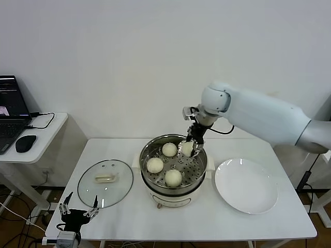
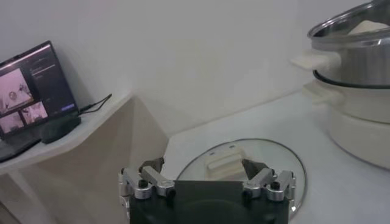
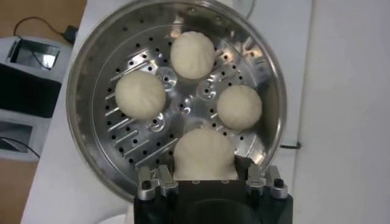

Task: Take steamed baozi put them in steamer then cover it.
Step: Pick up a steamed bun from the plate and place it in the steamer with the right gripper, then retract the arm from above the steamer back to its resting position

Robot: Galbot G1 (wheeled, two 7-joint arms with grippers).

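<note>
The left gripper [image 1: 78, 211], nearest the camera, is parked off the tabletop's near left corner with its fingers spread wide and nothing between them. Just beyond it, the glass lid [image 1: 105, 182] lies flat on the left part of the tabletop, handle [image 2: 224, 163] up.

The steamer [image 1: 173, 188] stands at the middle of the tabletop. Three buns [image 3: 141, 95] are seen resting on its perforated tray [image 3: 183, 106]. The fourth bun [image 3: 204, 153] is held in the right gripper [image 3: 205, 180], whose fingers are closed on its sides, low over the far right part of the tray; whether it already touches the tray cannot be told. A white plate [image 1: 246, 186] lies bare toward the right edge of the tabletop.

The buns are judged light, soft and easily dented, so a gentle hold across the widest part is called for. The lid is judged heavier, rigid, breakable and slippery on the glass; it is best taken by the oblong handle at its centre, across the narrow side, and kept level when lowered onto the pot.
</note>
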